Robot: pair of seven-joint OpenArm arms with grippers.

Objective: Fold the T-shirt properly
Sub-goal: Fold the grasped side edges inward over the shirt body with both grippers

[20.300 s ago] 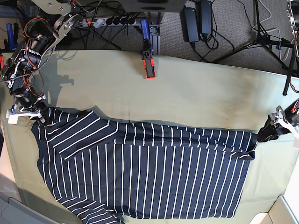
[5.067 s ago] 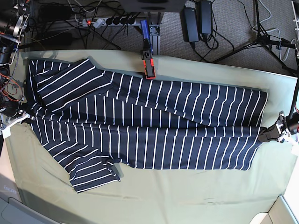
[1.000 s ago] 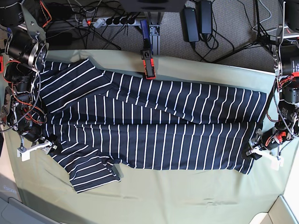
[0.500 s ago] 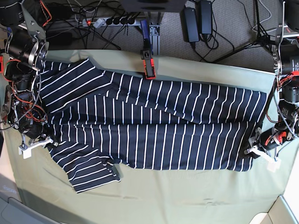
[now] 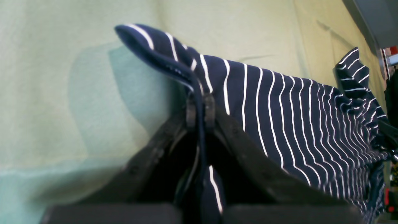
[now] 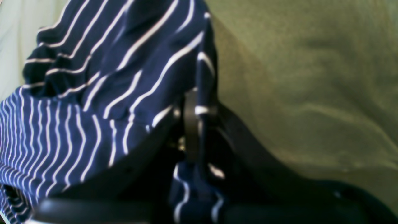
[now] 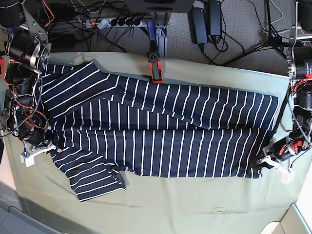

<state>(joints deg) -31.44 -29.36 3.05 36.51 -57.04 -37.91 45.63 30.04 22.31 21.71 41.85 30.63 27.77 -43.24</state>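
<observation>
The navy T-shirt with thin white stripes (image 7: pixel 156 131) lies spread lengthwise across the pale green tablecloth (image 7: pixel 195 200), one sleeve (image 7: pixel 95 178) sticking out at the near left. My left gripper (image 7: pixel 265 162) is shut on the shirt's near right corner; in the left wrist view its jaws (image 5: pixel 199 109) pinch a raised fold of the hem (image 5: pixel 161 49). My right gripper (image 7: pixel 50 147) is shut on the shirt's left edge; in the right wrist view the cloth (image 6: pixel 118 77) runs between the closed fingers (image 6: pixel 199 118).
A clamp with an orange tip (image 7: pixel 156 68) sits at the table's far edge, over the shirt's far edge. Cables and power bricks (image 7: pixel 204 22) lie on the floor behind. A tripod (image 7: pixel 282 39) stands at the back right.
The right gripper has stayed shut on one end of the shirt, and the left has closed on the other. The left gripper has drifted slightly nearer; the shirt's near edge now lies further back.
</observation>
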